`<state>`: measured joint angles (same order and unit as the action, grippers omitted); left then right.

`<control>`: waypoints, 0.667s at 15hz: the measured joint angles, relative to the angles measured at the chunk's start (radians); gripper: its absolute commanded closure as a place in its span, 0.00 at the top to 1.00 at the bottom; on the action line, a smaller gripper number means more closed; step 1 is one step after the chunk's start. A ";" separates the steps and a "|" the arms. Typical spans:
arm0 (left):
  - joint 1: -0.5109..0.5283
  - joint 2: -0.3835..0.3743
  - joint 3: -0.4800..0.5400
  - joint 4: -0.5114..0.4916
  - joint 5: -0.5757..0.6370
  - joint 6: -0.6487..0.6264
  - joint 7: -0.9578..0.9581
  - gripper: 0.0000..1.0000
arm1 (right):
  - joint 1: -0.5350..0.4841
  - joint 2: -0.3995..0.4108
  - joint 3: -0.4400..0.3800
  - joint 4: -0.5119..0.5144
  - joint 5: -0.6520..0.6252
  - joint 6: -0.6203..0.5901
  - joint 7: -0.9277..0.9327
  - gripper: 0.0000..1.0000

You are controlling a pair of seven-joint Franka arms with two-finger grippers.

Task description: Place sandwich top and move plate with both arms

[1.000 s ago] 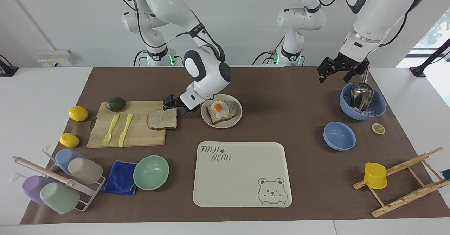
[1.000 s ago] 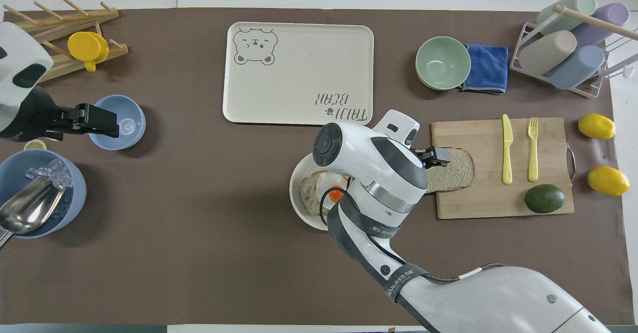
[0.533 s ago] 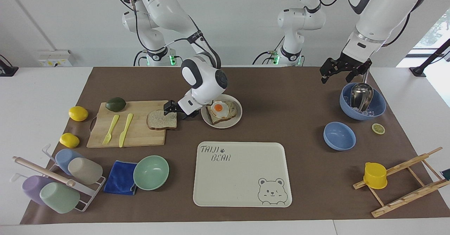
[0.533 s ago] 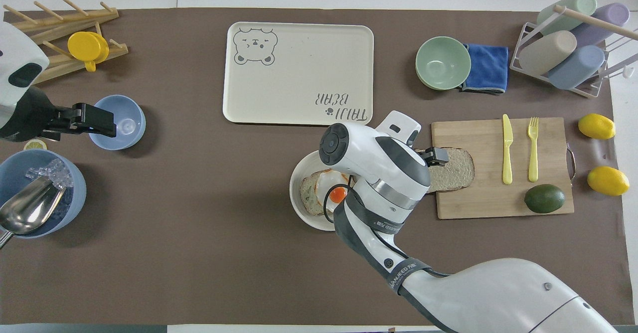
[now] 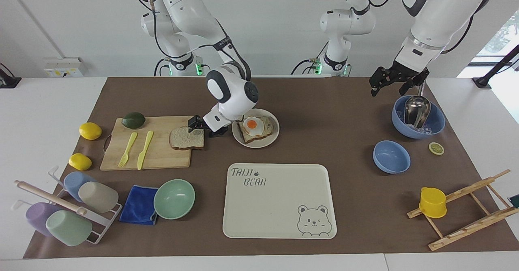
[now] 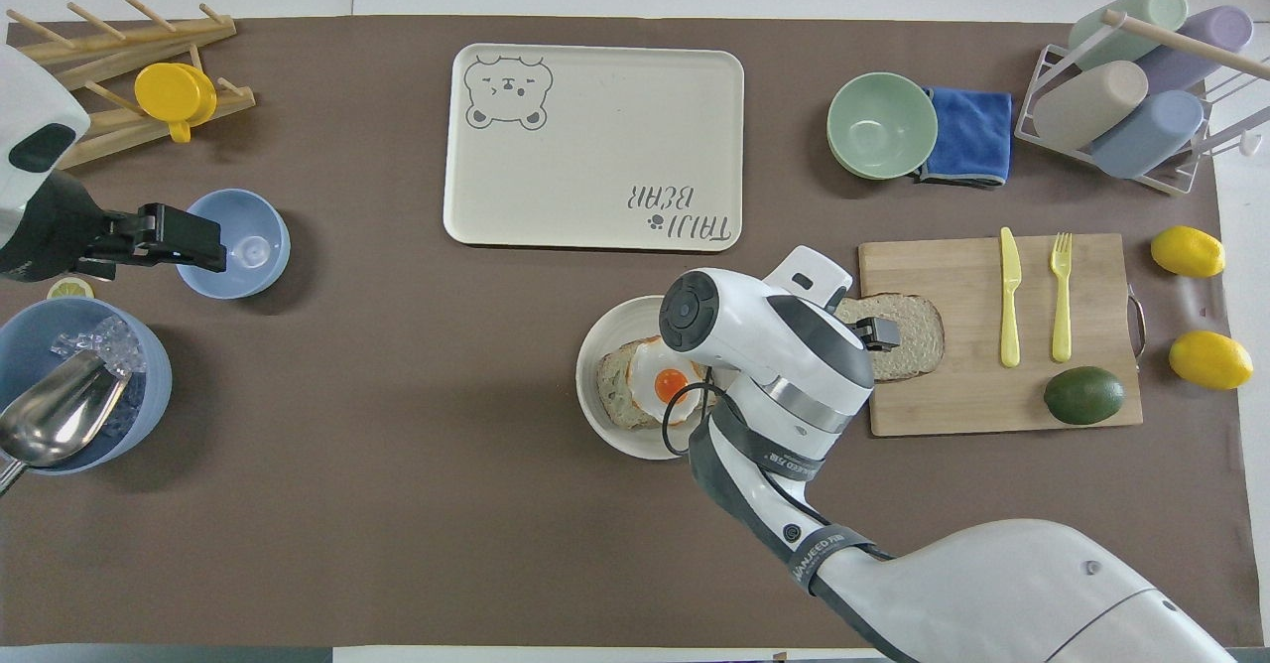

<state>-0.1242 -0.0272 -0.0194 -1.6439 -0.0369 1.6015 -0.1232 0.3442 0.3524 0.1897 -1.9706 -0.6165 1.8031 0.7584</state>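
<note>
The sandwich top (image 5: 184,139) lies flat on a wooden cutting board (image 5: 162,157), at the board's end nearest the plate; it also shows in the overhead view (image 6: 918,324). The plate (image 5: 272,138) stands beside the board on the brown mat and holds a toast slice with a fried egg (image 5: 253,126); its rim shows from above (image 6: 593,415). My right gripper (image 5: 201,127) is open and low at the slice's edge toward the plate (image 6: 865,331). My left gripper (image 5: 389,86) is open and empty, raised over the mat near the small blue bowl (image 5: 436,125).
A bear-print tray (image 5: 279,206) lies farther from the robots than the plate. A knife, a fork and an avocado (image 5: 133,120) share the board. A mint bowl (image 5: 174,198), a blue cloth, a cup rack (image 5: 69,206), lemons, a small blue bowl (image 5: 391,156) and a wooden rack (image 5: 489,220) stand around.
My right gripper has come down a little to the bread's edge. My left gripper has barely moved. The bread and the plate have not moved.
</note>
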 measured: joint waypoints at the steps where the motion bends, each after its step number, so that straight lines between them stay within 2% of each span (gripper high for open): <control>1: 0.000 0.000 0.000 0.000 0.000 0.002 0.000 1.00 | -0.004 -0.003 0.000 -0.007 0.000 0.000 0.000 0.95; 3: 0.000 0.000 0.000 0.000 0.000 0.004 0.000 1.00 | -0.008 -0.008 0.000 -0.024 0.000 0.000 0.000 0.85; 4: 0.000 0.000 0.000 0.000 0.000 0.005 0.000 1.00 | -0.008 -0.011 0.000 -0.032 0.000 0.000 0.001 0.77; 5: 0.000 0.000 0.000 0.000 0.000 0.005 0.000 1.00 | -0.008 -0.014 0.000 -0.037 -0.001 0.001 0.001 0.64; 7: 0.000 0.000 -0.001 0.000 0.000 0.006 0.000 1.00 | -0.008 -0.020 0.000 -0.047 -0.001 0.001 0.001 0.16; 8: 0.000 0.000 -0.001 0.000 0.000 0.006 0.000 1.00 | -0.008 -0.020 0.000 -0.049 -0.001 0.001 0.001 0.00; 10: 0.000 0.000 -0.001 0.000 0.000 0.007 0.000 1.00 | -0.008 -0.021 0.001 -0.050 -0.001 -0.001 0.001 0.00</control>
<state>-0.1242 -0.0272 -0.0201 -1.6439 -0.0369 1.6083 -0.1232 0.3364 0.3313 0.1902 -2.0201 -0.6173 1.8020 0.7591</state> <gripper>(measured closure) 0.000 0.595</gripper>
